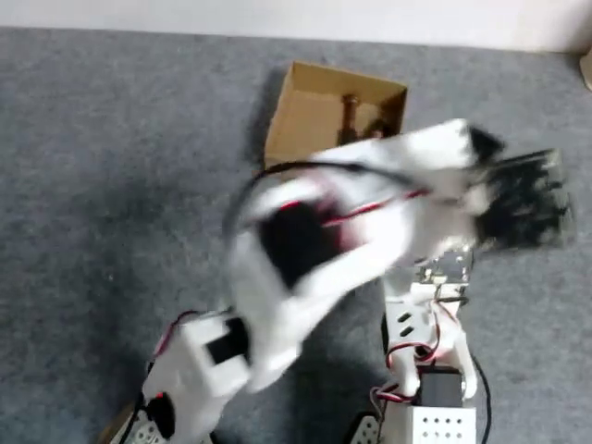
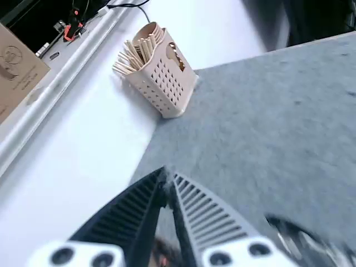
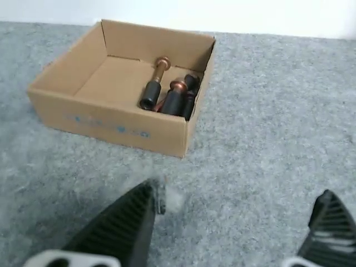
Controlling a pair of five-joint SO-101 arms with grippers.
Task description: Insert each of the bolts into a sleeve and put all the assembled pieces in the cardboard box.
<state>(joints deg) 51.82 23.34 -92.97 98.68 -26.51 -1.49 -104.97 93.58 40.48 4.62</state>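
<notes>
With the bolt-and-sleeve pieces [image 3: 169, 95] lying in the cardboard box [image 3: 111, 130], the right gripper [image 3: 239, 194] wide open and empty, the left gripper [image 2: 168, 179] closed on nothing, I would draw both arms back without knocking it.

The brown cardboard box [image 3: 111, 130] stands open-topped on the grey mat [image 3: 267, 139]. Inside, by one side wall, copper-headed bolts [image 3: 161, 65] lie on their sides in black sleeves [image 3: 150, 95] (two clear, perhaps a third behind).
</notes>
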